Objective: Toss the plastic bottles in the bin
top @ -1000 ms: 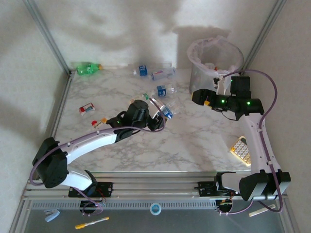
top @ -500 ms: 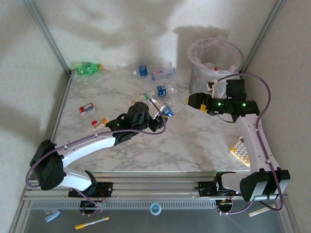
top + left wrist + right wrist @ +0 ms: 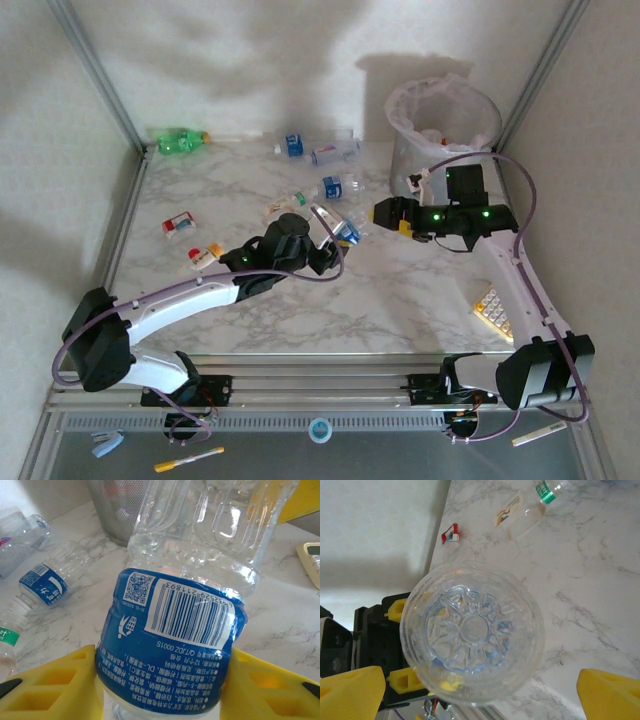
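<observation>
My left gripper [image 3: 328, 243] is shut on a clear plastic bottle [image 3: 341, 229] with a blue label [image 3: 170, 630], lifted over the middle of the table. Yellow fingers [image 3: 50, 685] press the label from both sides. My right gripper [image 3: 383, 213] stands open just right of that bottle, facing its round clear base [image 3: 472, 632]; its yellow fingertips [image 3: 350, 690] sit wide apart and touch nothing. The bin [image 3: 445, 130], grey with a whitish bag, stands at the back right. Several more bottles lie across the far half of the table, among them a green one [image 3: 180, 141].
A beige calculator [image 3: 497, 310] lies near the right edge. Loose bottles lie at the back [image 3: 335, 152], mid-table [image 3: 340, 186] and on the left [image 3: 178, 224]. A bottle with a green label [image 3: 525, 512] lies behind the held one. Walls close in on three sides.
My right arm has swung left from beside the bin, with its gripper still open, up to the base of the held bottle. The left arm has kept its grip and shifted slightly nearer.
</observation>
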Robot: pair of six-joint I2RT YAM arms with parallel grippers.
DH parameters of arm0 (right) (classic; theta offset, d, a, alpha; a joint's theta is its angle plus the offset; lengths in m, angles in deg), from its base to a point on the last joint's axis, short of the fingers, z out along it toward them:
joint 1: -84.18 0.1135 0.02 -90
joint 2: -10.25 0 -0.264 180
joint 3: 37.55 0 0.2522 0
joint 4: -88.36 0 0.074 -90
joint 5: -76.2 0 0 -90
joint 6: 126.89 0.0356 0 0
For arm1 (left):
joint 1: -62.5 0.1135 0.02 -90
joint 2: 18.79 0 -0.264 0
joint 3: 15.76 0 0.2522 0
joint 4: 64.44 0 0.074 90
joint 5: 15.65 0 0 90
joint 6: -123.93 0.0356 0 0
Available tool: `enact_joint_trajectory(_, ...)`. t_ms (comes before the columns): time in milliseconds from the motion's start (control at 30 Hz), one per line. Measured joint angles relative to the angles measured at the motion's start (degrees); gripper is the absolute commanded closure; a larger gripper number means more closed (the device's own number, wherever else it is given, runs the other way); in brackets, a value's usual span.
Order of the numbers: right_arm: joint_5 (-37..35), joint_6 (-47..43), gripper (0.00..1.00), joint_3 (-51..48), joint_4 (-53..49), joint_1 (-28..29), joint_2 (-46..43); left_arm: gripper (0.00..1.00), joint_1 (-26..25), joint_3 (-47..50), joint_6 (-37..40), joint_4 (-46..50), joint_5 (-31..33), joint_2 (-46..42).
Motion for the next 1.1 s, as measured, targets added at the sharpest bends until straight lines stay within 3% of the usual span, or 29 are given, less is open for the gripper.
enact_joint_trajectory(400, 0.3, 2.2, 0.14, -0.5, 3.0, 2.5, 3.2, 0.62, -3.1, -0.1, 0.3, -1.3, 0.1, 0.1)
enact_joint_trajectory(900, 1.5, 3.9, 0.48, -0.7, 4.8, 3.4, 3.6, 0.57, -4.9, -0.2, 1.7, -3.0, 4.3, 1.3)
enact_joint_trajectory(1000, 1.5, 3.9, 0.53, -0.7, 4.9, 3.4, 3.6, 0.5, -4.9, -0.2, 1.7, -3.0, 4.5, 1.3)
enact_joint_trajectory(1100, 1.8, 3.8, 0.58, -0.7, 4.9, 3.4, 3.6, 0.33, -5.0, -0.2, 2.0, -3.0, 4.5, 1.3)
